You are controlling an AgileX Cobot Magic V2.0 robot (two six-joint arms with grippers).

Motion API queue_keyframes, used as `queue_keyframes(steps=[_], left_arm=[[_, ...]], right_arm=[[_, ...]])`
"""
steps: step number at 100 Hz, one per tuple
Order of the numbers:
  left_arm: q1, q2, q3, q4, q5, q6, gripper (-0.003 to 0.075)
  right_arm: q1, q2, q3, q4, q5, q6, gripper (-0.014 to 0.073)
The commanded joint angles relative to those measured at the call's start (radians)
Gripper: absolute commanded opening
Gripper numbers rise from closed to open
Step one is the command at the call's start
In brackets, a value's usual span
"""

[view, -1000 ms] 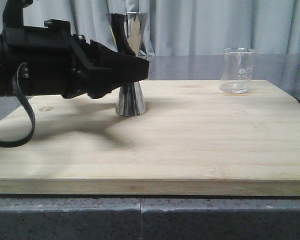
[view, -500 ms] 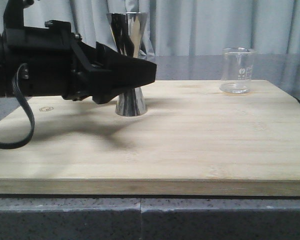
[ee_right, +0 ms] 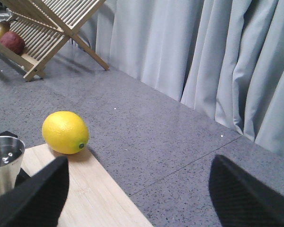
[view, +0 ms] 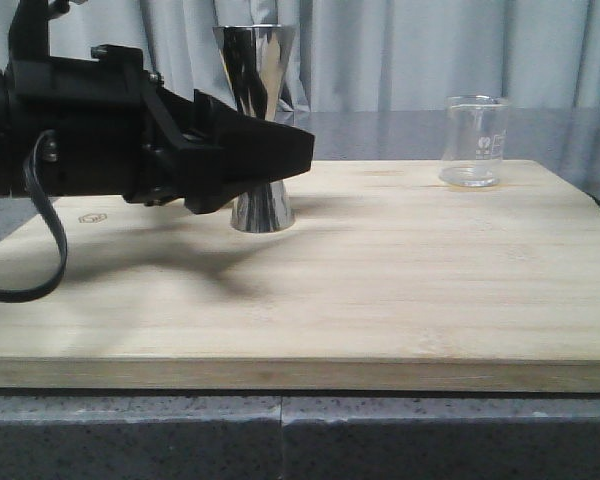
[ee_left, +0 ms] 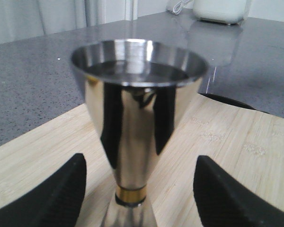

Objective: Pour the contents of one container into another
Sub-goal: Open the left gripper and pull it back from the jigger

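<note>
Left hand [ee_left: 138,189] stands part open, fingers either side of the tall shiny steel hourglass jigger [view: 257,128], touching nothing. Jigger upright on the pale wooden board [view: 380,290]. Small clear glass beaker [view: 474,141] upright, well apart. Right hand [ee_right: 137,198] open, empty.

**Support: counter + board**

Grey speckled counter [view: 280,425] carries a pale bamboo board [view: 380,290]. Jigger [view: 258,130] stands upright on the board, left of centre toward the back. Beaker [view: 474,142] upright near the board's back right corner, well apart from the jigger. Lemon [ee_right: 65,132] sits on the board, at its corner.
</note>
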Motion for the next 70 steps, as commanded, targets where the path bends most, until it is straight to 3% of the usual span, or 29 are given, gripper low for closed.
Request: queue_keyframes(steps=[1, 70], left_arm=[[0.003, -0.051, -0.021, -0.017, -0.041, -0.011, 0.0454], [0.003, -0.102, -0.021, -0.001, 0.05, -0.011, 0.0454]], right_arm=[[-0.003, -0.034, -0.029, 0.05, -0.033, -0.003, 0.0549], [-0.003, -0.034, -0.029, 0.05, -0.033, -0.003, 0.0549]])
